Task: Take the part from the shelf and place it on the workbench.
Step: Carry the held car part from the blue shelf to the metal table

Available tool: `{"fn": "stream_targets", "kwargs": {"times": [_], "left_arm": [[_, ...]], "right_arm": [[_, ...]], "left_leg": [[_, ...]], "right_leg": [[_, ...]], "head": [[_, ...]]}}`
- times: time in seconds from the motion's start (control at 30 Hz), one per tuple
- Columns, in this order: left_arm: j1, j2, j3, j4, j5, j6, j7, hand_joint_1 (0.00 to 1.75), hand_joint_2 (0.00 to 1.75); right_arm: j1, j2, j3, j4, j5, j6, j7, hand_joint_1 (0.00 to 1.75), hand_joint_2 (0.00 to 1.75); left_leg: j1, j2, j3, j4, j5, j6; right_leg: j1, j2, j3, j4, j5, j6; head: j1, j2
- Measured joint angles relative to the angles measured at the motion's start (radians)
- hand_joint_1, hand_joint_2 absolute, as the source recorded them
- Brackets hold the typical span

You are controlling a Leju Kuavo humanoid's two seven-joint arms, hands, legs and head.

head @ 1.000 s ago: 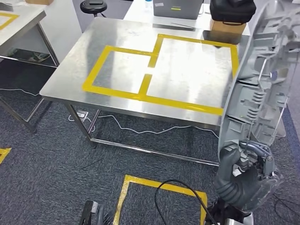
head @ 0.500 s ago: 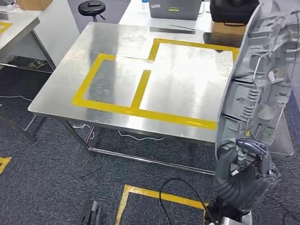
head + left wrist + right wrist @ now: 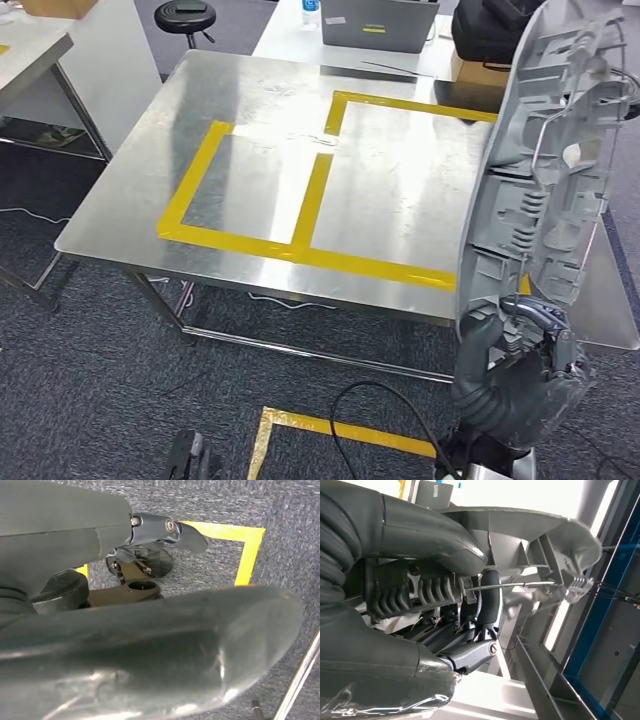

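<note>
A large grey ribbed plastic part (image 3: 543,170) stands upright at the right of the head view, and my right hand (image 3: 521,380) grips its lower end. In the right wrist view my right hand (image 3: 433,605) has its fingers wrapped around the part (image 3: 531,535) and a thin wire on it. The steel workbench (image 3: 136,190), marked with yellow tape rectangles (image 3: 302,240), lies ahead and to the left of the part. The part is held in the air in front of the bench's right side. My left hand (image 3: 189,458) hangs low over the carpet; its fingers (image 3: 166,530) are stretched out and hold nothing.
A laptop (image 3: 377,20), a black bag (image 3: 490,25) and a cardboard box (image 3: 475,70) sit beyond the bench's far edge. A stool (image 3: 185,15) stands far left. Another table (image 3: 30,50) is at the left. A black cable (image 3: 377,400) and a yellow tape square (image 3: 332,428) lie on the carpet.
The whole picture has shifted: the camera has moved, and the workbench now sits nearer and more centred. My right hand still holds the part upright in the same way.
</note>
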Motion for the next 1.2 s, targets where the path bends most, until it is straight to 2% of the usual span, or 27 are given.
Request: {"fn": "stream_targets", "kwargs": {"times": [0.03, 0.07, 0.1, 0.13, 0.2, 0.23, 0.27, 0.33, 0.4, 0.47, 0.53, 0.57, 0.6, 0.63, 0.7, 0.73, 0.77, 0.83, 0.93, 0.97, 1.0, 1.07, 1.1, 1.13, 1.17, 1.2], "left_arm": [[0.000, 0.000, 0.000, 0.000, 0.000, -0.011, -0.005, 0.00, 1.75], [0.001, 0.001, 0.000, 0.000, 0.002, -0.033, -0.011, 0.00, 1.75], [0.002, 0.001, 0.000, 0.000, 0.004, -0.062, -0.017, 0.00, 1.75], [0.002, 0.002, 0.000, 0.000, 0.007, -0.091, -0.021, 0.00, 1.75], [0.002, 0.002, 0.000, 0.000, 0.010, -0.122, -0.023, 0.00, 1.75], [0.002, 0.002, 0.000, 0.000, 0.009, -0.119, -0.023, 0.00, 1.75], [0.001, 0.002, 0.000, 0.000, 0.008, -0.108, -0.023, 0.00, 1.75], [-0.002, 0.002, 0.000, 0.000, 0.002, -0.068, -0.014, 0.00, 1.75], [-0.004, 0.001, 0.000, 0.000, -0.003, -0.032, -0.004, 0.00, 1.75], [-0.007, 0.001, 0.000, 0.000, -0.006, -0.018, -0.001, 0.00, 1.75], [-0.008, 0.002, 0.000, 0.000, -0.008, -0.012, 0.000, 0.00, 1.75], [-0.007, 0.002, 0.000, 0.000, -0.008, -0.010, 0.000, 0.00, 1.75], [-0.006, 0.002, 0.000, 0.000, -0.009, -0.008, 0.000, 0.00, 1.75], [-0.005, 0.002, 0.000, 0.000, -0.010, -0.006, 0.001, 0.00, 1.75], [-0.005, 0.002, 0.000, 0.000, -0.010, -0.002, 0.001, 0.00, 1.75], [-0.005, 0.002, 0.000, 0.000, -0.010, 0.000, 0.001, 0.00, 1.75], [-0.006, 0.002, 0.000, 0.000, -0.010, 0.001, 0.001, 0.00, 1.75], [-0.008, 0.002, -0.001, 0.000, -0.010, 0.002, 0.002, 0.00, 1.75], [-0.007, 0.000, 0.000, 0.000, -0.010, 0.002, 0.002, 0.00, 1.75], [-0.008, 0.000, 0.000, 0.000, -0.011, 0.003, 0.002, 0.00, 1.75], [-0.009, -0.001, 0.000, 0.000, -0.011, 0.003, 0.003, 0.00, 1.75], [-0.009, -0.001, 0.000, 0.000, -0.012, 0.003, 0.003, 0.00, 1.75], [-0.009, -0.001, 0.000, 0.000, -0.012, 0.003, 0.003, 0.00, 1.75], [-0.008, -0.001, 0.000, 0.000, -0.012, 0.003, 0.003, 0.00, 1.75], [-0.008, -0.002, 0.000, 0.000, -0.012, 0.003, 0.004, 0.00, 1.75], [-0.008, -0.002, 0.000, 0.000, -0.012, 0.003, 0.004, 0.00, 1.75]], "right_arm": [[0.000, 0.000, 0.000, 0.000, 0.000, 0.000, -0.001, 1.75, 1.75], [0.000, 0.000, 0.000, 0.000, -0.001, 0.000, -0.001, 1.75, 1.75], [0.000, 0.000, 0.000, 0.000, -0.002, 0.000, -0.002, 1.75, 1.75], [0.000, 0.000, 0.000, 0.000, -0.003, 0.000, -0.002, 1.75, 1.75], [0.000, 0.000, 0.000, 0.000, -0.005, 0.000, -0.002, 1.75, 1.75], [0.000, 0.000, 0.000, 0.000, -0.005, 0.000, -0.003, 1.75, 1.75], [0.000, 0.000, 0.000, 0.001, -0.005, 0.000, -0.004, 1.75, 1.75], [0.000, 0.000, 0.000, 0.001, -0.004, 0.000, -0.005, 1.75, 1.75], [0.000, 0.001, 0.000, 0.000, -0.003, 0.000, -0.003, 1.75, 1.75], [0.000, 0.001, 0.000, -0.001, -0.001, 0.000, -0.002, 1.75, 1.75], [0.000, 0.001, 0.000, -0.001, 0.000, 0.000, -0.001, 1.75, 1.75], [0.000, 0.001, 0.000, -0.001, 0.001, 0.000, -0.002, 1.75, 1.75], [0.001, 0.001, 0.000, -0.001, 0.001, 0.000, -0.002, 1.75, 1.75], [0.001, 0.001, 0.000, 0.000, 0.001, 0.000, -0.001, 1.75, 1.75], [0.001, 0.001, 0.000, 0.000, 0.001, 0.000, 0.000, 1.75, 1.75], [0.001, 0.001, 0.000, 0.000, 0.001, 0.000, 0.000, 1.75, 1.75], [0.001, 0.001, 0.000, -0.001, 0.002, 0.000, 0.000, 1.75, 1.75], [0.001, 0.001, 0.000, -0.001, 0.004, 0.000, -0.001, 1.75, 1.75], [0.001, 0.001, -0.001, -0.002, 0.005, 0.000, 0.001, 1.75, 1.75], [0.001, 0.001, -0.001, -0.002, 0.006, 0.000, 0.001, 1.75, 1.75], [0.001, 0.001, -0.001, -0.002, 0.007, 0.000, 0.001, 1.75, 1.75], [0.001, 0.001, -0.003, -0.002, 0.008, 0.000, 0.000, 1.75, 1.75], [0.002, 0.001, -0.005, -0.002, 0.009, 0.000, 0.000, 1.75, 1.75], [0.003, 0.001, -0.007, -0.002, 0.009, 0.000, -0.002, 1.75, 1.75], [0.003, 0.001, -0.009, -0.002, 0.008, 0.000, -0.002, 1.75, 1.75], [0.004, 0.001, -0.011, -0.002, 0.006, 0.000, -0.002, 1.75, 1.75]], "left_leg": [[-0.001, -0.001, 0.004, 0.000, -0.007, 0.003], [-0.003, -0.002, 0.011, -0.001, -0.015, 0.005], [-0.004, -0.003, 0.021, -0.001, -0.024, 0.007], [-0.004, -0.005, 0.034, -0.001, -0.034, 0.006], [-0.004, -0.006, 0.066, -0.002, -0.052, 0.002], [-0.006, -0.006, 0.078, -0.002, -0.058, -0.004], [-0.006, -0.005, 0.083, -0.002, -0.062, -0.009], [-0.008, -0.003, 0.081, -0.004, -0.060, -0.022], [-0.008, 0.000, 0.078, -0.005, -0.067, -0.033], [-0.008, 0.002, 0.047, 0.054, -0.096, -0.042], [-0.009, 0.003, -0.034, 0.182, -0.138, -0.045], [-0.009, 0.003, -0.075, 0.238, -0.148, -0.046], [-0.009, 0.003, -0.104, 0.267, -0.138, -0.045], [-0.010, 0.003, -0.116, 0.261, -0.107, -0.043], [-0.012, 0.003, -0.095, 0.161, -0.006, -0.034], [-0.014, 0.003, -0.075, 0.102, 0.031, -0.030], [-0.016, 0.003, -0.057, 0.054, 0.048, -0.025], [-0.018, 0.002, -0.040, 0.014, 0.041, -0.018], [-0.012, 0.001, -0.031, 0.002, 0.033, -0.004], [-0.010, 0.001, -0.028, 0.000, 0.032, 0.000], [-0.009, 0.002, -0.025, 0.000, 0.030, 0.004], [-0.009, 0.002, -0.021, 0.000, 0.025, 0.008], [-0.008, 0.002, -0.018, 0.000, 0.021, 0.008], [-0.008, 0.000, -0.012, 0.000, 0.017, 0.007], [-0.007, -0.001, -0.004, 0.000, 0.013, 0.005], [-0.005, -0.003, 0.005, 0.000, 0.007, 0.001]], "right_leg": [[0.000, 0.000, -0.039, 0.072, -0.021, 0.000], [0.001, 0.000, -0.069, 0.119, -0.025, -0.001], [0.001, 0.000, -0.082, 0.130, -0.006, -0.003], [0.001, 0.000, -0.075, 0.100, 0.034, -0.006], [0.002, -0.001, -0.026, -0.025, 0.126, -0.011], [0.005, -0.001, 0.000, -0.080, 0.151, -0.013], [0.007, -0.002, 0.020, -0.119, 0.153, -0.016], [0.012, 0.000, 0.031, -0.145, 0.131, -0.022], [0.009, 0.002, 0.036, -0.157, 0.121, -0.032], [0.006, -0.001, 0.050, -0.169, 0.116, -0.042], [0.007, -0.003, 0.059, -0.173, 0.110, -0.050], [0.008, -0.002, 0.063, -0.173, 0.106, -0.053], [0.009, 0.000, 0.068, -0.173, 0.101, -0.055], [0.010, 0.002, 0.076, -0.173, 0.095, -0.055], [0.010, 0.005, 0.095, -0.173, 0.082, -0.052], [0.013, 0.006, 0.103, -0.172, 0.075, -0.047], [0.015, 0.006, 0.107, -0.171, 0.068, -0.042], [0.019, 0.006, 0.109, -0.174, 0.061, -0.031], [0.017, 0.002, 0.106, -0.164, 0.045, -0.015], [0.017, 0.001, 0.088, -0.127, 0.025, -0.010], [0.016, 0.000, 0.057, -0.068, -0.001, -0.005], [0.014, 0.000, -0.024, 0.071, -0.048, 0.000], [0.013, 0.000, -0.052, 0.109, -0.048, 0.002], [0.012, -0.001, -0.061, 0.109, -0.027, 0.002], [0.010, -0.001, -0.049, 0.067, 0.013, 0.003], [0.009, -0.002, -0.024, -0.002, 0.061, 0.003]], "head": [[0.001, 0.000], [0.001, 0.000], [0.001, 0.000], [0.001, 0.000], [0.001, 0.000], [0.002, 0.000], [0.003, 0.000], [0.003, 0.000], [-0.001, 0.000], [-0.004, 0.000], [-0.008, 0.000], [-0.008, 0.000], [-0.008, 0.000], [-0.008, 0.000], [-0.009, 0.000], [-0.009, 0.000], [-0.009, 0.000], [-0.008, 0.000], [-0.006, 0.000], [-0.004, 0.000], [-0.002, 0.000], [0.000, 0.000], [0.000, 0.000], [0.000, 0.000], [0.000, 0.000], [0.001, 0.000]]}}
